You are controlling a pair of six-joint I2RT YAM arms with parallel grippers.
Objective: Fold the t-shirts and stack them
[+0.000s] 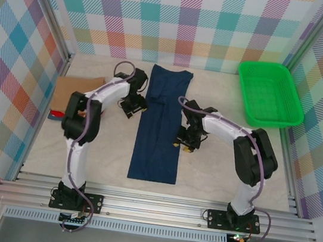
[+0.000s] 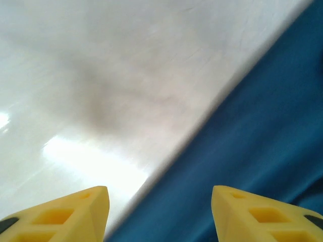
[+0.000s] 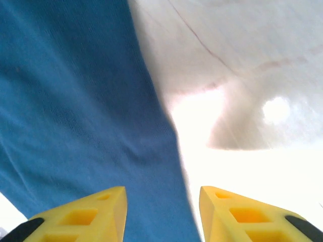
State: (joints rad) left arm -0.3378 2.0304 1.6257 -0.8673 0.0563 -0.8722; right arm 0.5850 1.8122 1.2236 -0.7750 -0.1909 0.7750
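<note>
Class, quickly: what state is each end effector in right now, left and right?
Left end effector: open, holding nothing.
Right end effector: open, holding nothing.

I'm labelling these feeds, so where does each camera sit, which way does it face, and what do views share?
Top external: above and behind the arms, looking down; shows left arm, right arm, long dark navy cloth t-shirt, green plastic basket.
Left wrist: on the left arm, facing down; yellow jaws apart over the t-shirt's left edge.
Right wrist: same on the right arm, over its right edge.
Shared: all show the t-shirt on the pale table.
</note>
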